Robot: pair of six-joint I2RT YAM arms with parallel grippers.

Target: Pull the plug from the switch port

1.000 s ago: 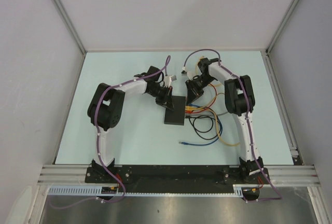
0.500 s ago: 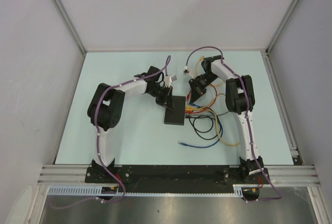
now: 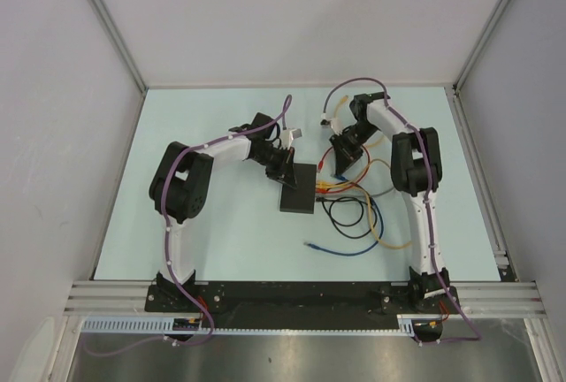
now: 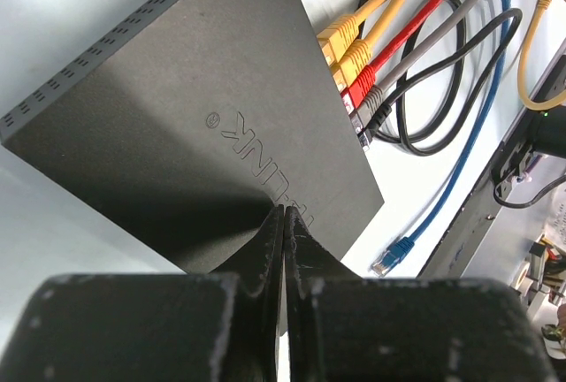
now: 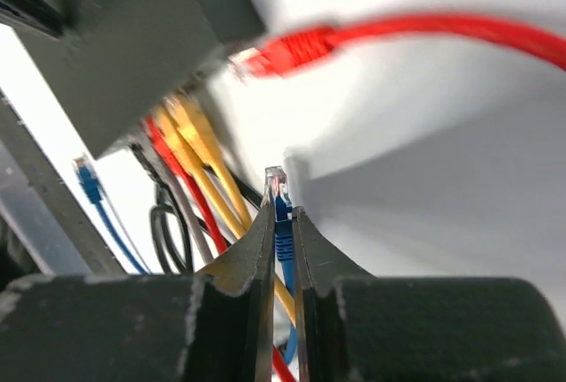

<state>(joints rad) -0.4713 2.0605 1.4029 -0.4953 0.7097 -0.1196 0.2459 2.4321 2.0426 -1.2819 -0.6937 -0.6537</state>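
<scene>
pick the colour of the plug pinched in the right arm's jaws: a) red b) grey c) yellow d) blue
d: the right wrist view shows a blue plug clamped between the right jaws, its clear tip poking out above them, clear of the switch.

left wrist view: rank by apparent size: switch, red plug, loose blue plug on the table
1. switch, by far the largest.
2-3. red plug and loose blue plug: these look about alike. They sit at different distances from the camera, so I am not ranking them.
</scene>
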